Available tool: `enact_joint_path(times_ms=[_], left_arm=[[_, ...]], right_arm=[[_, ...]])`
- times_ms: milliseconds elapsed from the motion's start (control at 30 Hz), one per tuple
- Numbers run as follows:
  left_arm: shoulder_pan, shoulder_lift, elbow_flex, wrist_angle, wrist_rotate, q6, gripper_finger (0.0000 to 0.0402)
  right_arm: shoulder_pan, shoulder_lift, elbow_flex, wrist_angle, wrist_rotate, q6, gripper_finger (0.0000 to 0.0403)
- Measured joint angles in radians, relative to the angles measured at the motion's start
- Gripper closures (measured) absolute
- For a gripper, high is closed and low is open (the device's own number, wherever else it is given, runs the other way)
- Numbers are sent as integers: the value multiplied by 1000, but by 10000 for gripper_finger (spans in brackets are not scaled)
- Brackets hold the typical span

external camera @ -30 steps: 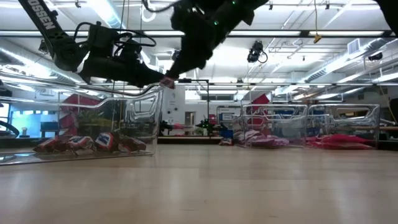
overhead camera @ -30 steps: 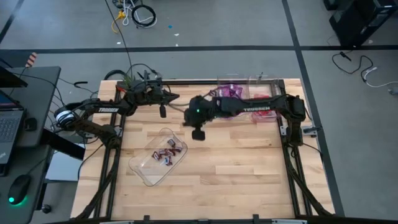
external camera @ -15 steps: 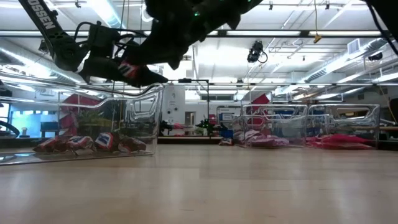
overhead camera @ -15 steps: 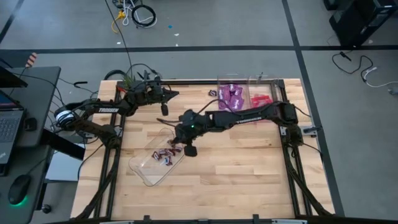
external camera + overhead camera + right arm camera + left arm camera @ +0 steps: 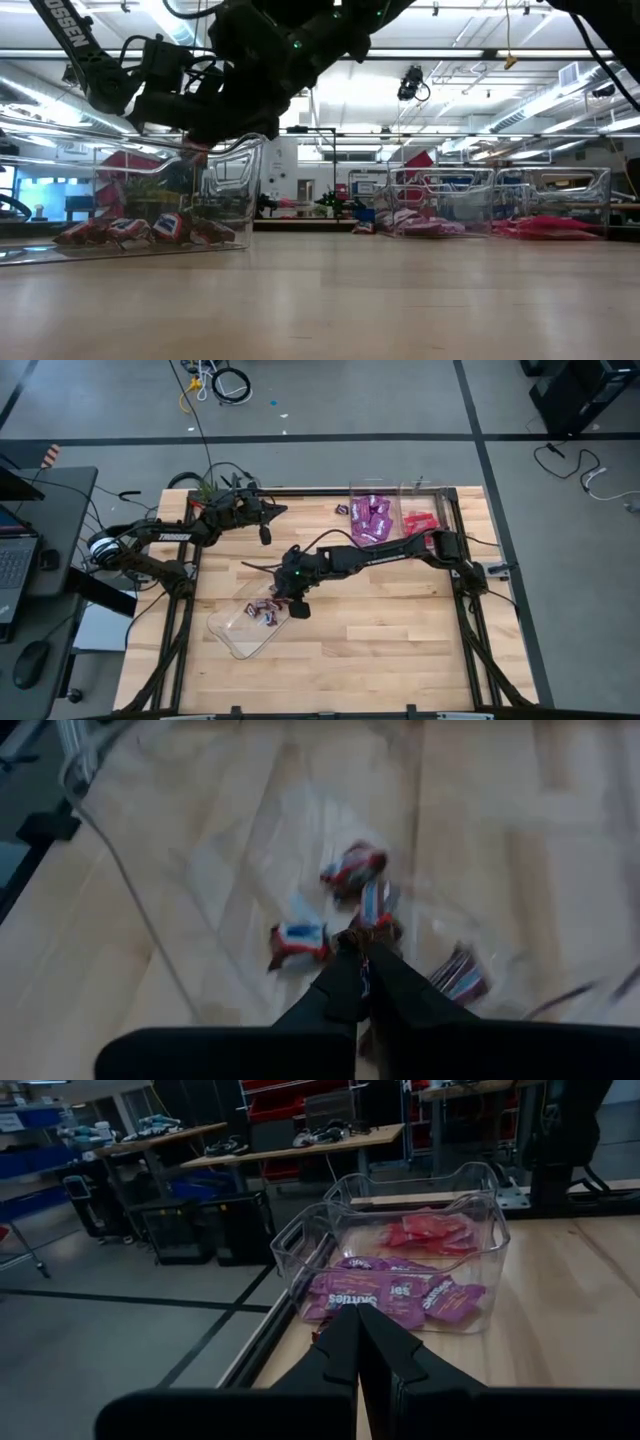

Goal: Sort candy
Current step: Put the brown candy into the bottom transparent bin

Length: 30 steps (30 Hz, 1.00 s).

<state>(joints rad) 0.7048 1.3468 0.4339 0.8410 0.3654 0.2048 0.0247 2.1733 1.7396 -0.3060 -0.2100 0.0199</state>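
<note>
Brown candy [image 5: 372, 927] in right hand [image 5: 358, 952]

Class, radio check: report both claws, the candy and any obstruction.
Right claw over the clear tray, shut on a small candy. Left claw shut, waiting at the table's far edge. Nothing blocking the drop.

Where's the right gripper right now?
In the high view, the right gripper hangs over the clear tray of dark wrapped candies, at the table's front left.

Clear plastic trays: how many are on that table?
3: one tray near the left front holding dark candies, two side by side at the far right, purple-packet tray and red-packet tray.
</note>
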Motion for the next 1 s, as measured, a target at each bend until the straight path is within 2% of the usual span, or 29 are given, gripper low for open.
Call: enact_joint_path(times_ms=[167,400,500,600,700,833,867,933,1000], left_arm=[[0,0,0,-3,-1,-3,396],[0,0,0,-3,-1,-4,396],[0,0,0,-10,-1,-30,396],[0,0,0,-42,0,-52,397],[0,0,0,-69,0,-47,399],[0,0,0,-74,0,-46,400],[0,0,0,-74,0,-53,400],[0,0,0,-73,0,-63,400],[-1,0,0,-74,6,-79,400]], right_arm=[[1,2,0,-19,0,7,351],[1,2,0,-29,8,9,251],[-5,-25,22,-122,41,4,228],[-17,-94,46,-255,175,-62,241],[-46,-169,47,-386,311,-116,289],[-134,-241,46,-530,346,-111,378],[-164,-254,46,-551,348,-116,390],[-230,-260,47,-579,349,-120,389],[-300,-243,47,-587,349,-111,371]])
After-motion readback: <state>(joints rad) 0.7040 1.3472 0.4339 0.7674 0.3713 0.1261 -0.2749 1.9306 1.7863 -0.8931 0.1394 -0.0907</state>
